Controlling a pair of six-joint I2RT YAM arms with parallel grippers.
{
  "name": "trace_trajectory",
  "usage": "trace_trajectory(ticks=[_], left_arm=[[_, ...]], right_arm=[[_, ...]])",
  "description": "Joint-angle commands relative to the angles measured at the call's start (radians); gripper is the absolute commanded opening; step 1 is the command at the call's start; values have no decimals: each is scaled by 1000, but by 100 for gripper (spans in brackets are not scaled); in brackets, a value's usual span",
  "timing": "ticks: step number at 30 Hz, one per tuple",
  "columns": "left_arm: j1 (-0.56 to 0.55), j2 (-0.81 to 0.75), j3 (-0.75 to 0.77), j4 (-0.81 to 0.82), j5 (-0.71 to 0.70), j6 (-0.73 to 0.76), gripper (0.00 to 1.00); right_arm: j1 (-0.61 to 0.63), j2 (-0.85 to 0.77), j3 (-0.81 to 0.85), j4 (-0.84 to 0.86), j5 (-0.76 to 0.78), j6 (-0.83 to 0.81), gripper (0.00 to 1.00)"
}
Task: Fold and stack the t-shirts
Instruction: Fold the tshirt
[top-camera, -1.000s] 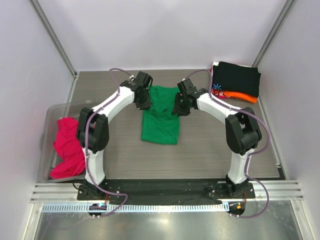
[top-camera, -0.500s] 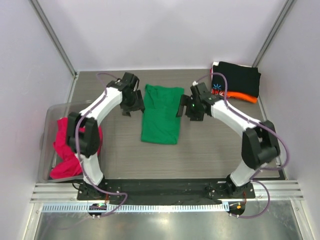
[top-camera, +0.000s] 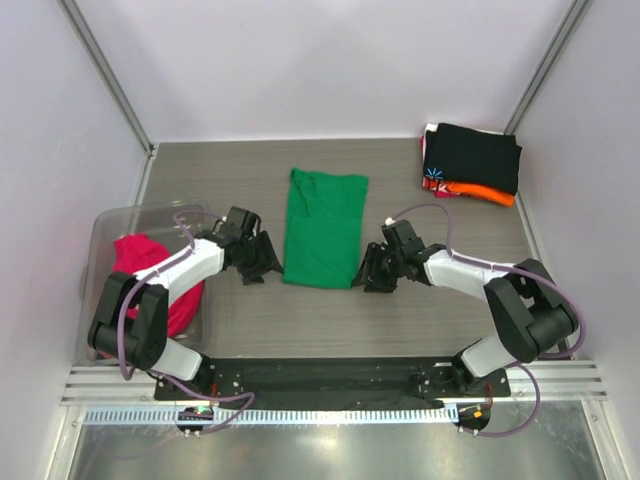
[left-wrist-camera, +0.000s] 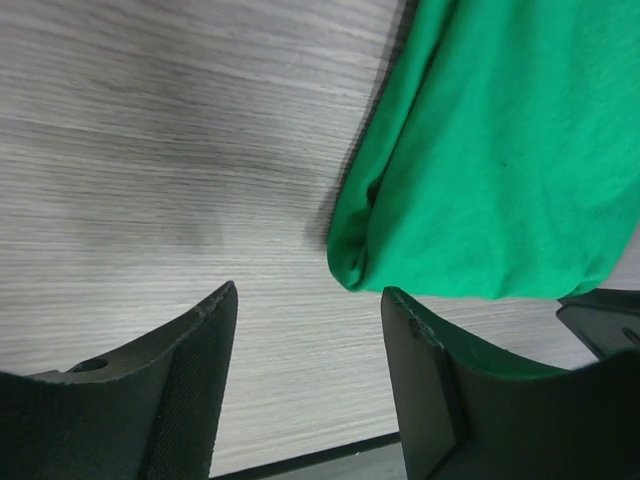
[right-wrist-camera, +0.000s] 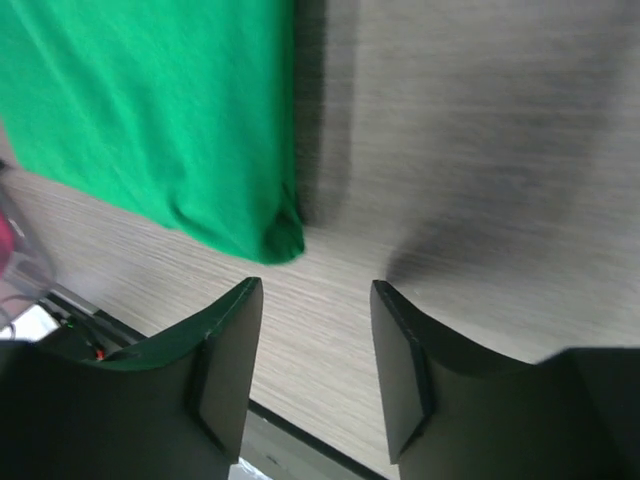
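Note:
The bright green t-shirt lies folded into a long strip in the middle of the table. My left gripper is open and empty just left of its near left corner. My right gripper is open and empty just right of its near right corner. The magenta-pink t-shirt sits crumpled in the clear bin at the left. The folded black t-shirt tops a stack over the orange and red-patterned ones at the far right corner.
White enclosure walls surround the grey wood-grain table. The black base rail runs along the near edge. The clear bin stands beside my left arm.
Both grippers moved from about the middle of the green shirt down toward me to its near corners. The shirt lies flat, unchanged since half a second ago.

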Motion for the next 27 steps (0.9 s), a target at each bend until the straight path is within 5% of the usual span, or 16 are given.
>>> trace_trajectory(ticks=[1, 27], left_arm=[[-3, -40, -53, 184, 63, -63, 60], [-58, 4, -234, 433, 115, -158, 32]], right_arm=[[7, 19, 3, 146, -26, 33, 47], [9, 95, -55, 259, -27, 66, 11]])
